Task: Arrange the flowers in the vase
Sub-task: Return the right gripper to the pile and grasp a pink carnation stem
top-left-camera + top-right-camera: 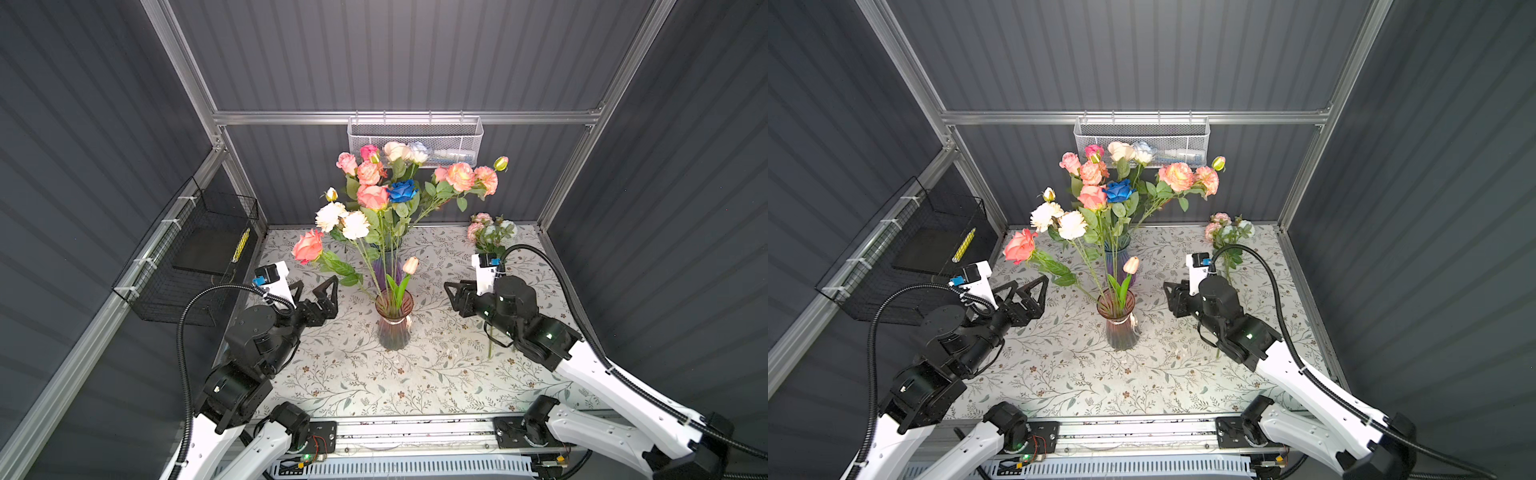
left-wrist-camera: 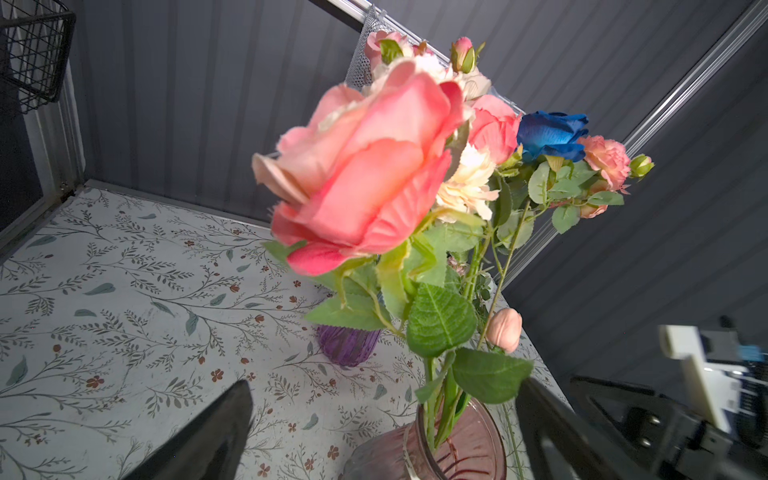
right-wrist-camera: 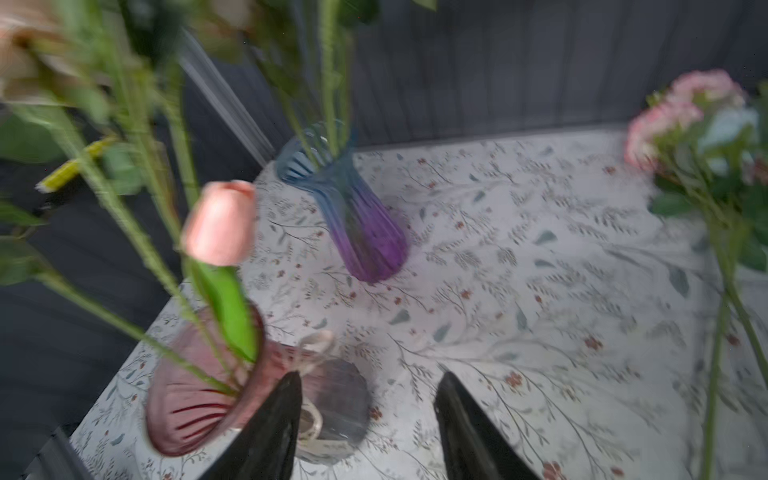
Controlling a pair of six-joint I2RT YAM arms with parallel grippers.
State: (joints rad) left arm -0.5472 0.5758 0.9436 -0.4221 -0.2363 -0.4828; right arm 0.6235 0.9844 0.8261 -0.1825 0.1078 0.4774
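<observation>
Fingers (image 2: 216, 436) parted on left gripper (image 1: 318, 281) and right gripper (image 3: 370, 376); nothing held.
The pink spray (image 1: 486, 232) at the table's (image 1: 436, 374) far right corner is best gripped high on the stem.

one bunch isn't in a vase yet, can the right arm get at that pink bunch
Probably yes: the pink bunch lies close by the right gripper, open and empty, with nothing between them.

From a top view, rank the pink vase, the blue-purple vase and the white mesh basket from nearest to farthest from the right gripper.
1. pink vase: mid-table, beside the right gripper.
2. blue-purple vase: behind the pink one, towards the back wall.
3. white mesh basket: hung high on the back wall.
</observation>
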